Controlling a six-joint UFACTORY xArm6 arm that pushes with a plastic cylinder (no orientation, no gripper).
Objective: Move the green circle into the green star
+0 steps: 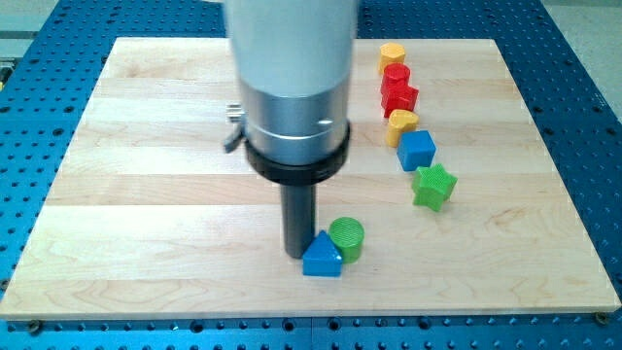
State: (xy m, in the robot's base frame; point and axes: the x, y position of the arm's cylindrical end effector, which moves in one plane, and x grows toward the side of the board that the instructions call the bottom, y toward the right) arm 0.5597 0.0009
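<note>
The green circle (pixel 347 237) stands on the wooden board (pixel 146 194) below the middle, touching the blue triangle (pixel 322 257) at its lower left. The green star (pixel 433 186) lies apart from it, up and to the view's right. My tip (pixel 297 254) rests on the board just left of the blue triangle, touching or nearly touching it, and left of the green circle. The arm's wide grey body hides the board's top middle.
A curved row of blocks runs down from the view's top right: a yellow hexagon (pixel 392 52), a red block (pixel 395 75), a red star (pixel 399 97), a yellow block (pixel 402 125) and a blue cube (pixel 417 150) just above the green star.
</note>
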